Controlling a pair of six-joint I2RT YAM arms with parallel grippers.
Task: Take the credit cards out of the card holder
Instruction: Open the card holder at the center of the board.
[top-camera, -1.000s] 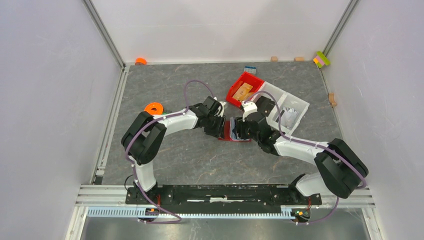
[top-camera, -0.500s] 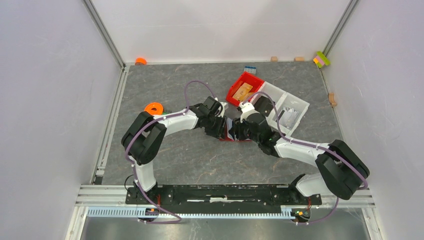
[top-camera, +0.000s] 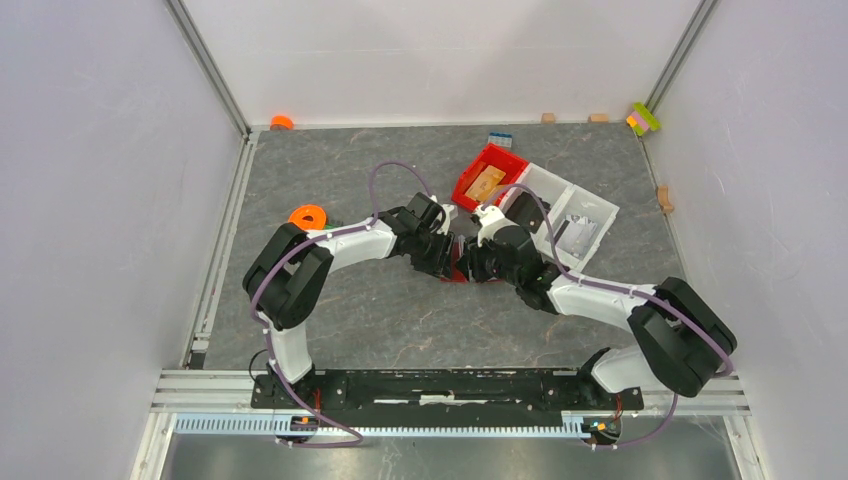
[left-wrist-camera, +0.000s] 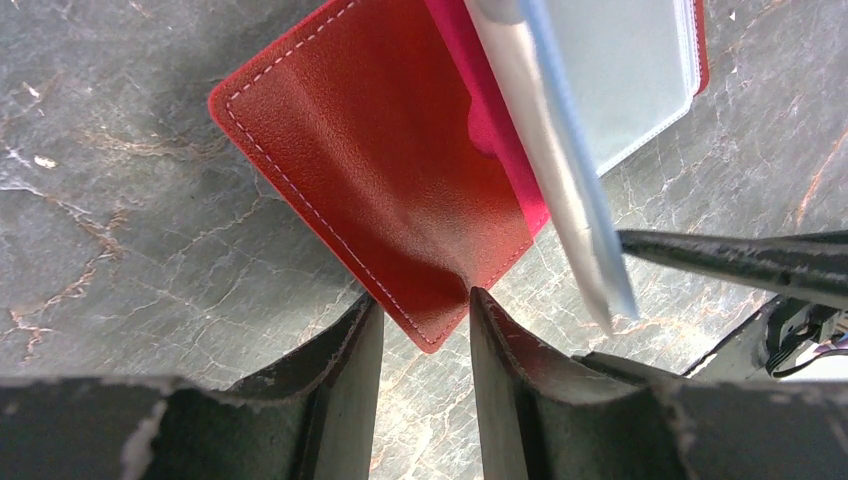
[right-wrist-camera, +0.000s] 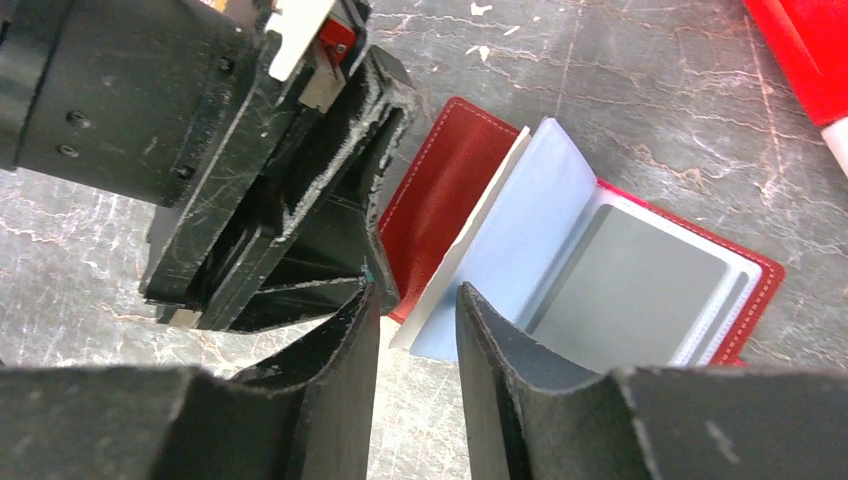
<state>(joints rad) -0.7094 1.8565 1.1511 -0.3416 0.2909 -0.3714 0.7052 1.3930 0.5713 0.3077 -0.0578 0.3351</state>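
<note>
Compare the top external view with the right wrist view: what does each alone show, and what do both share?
Only the top external view shows the left arm and right arm whole, the orange ring and the white divided bin. Only the right wrist view shows the card holder from inside: a pale blue leaf standing up and a grey card in a clear pocket. Both show the holder itself, the left gripper at its edge and the marbled table.

Left gripper (top-camera: 446, 261), right gripper (top-camera: 471, 265) meet over dark red card holder (top-camera: 458, 274); red bin (top-camera: 487, 177) beyond.
</note>
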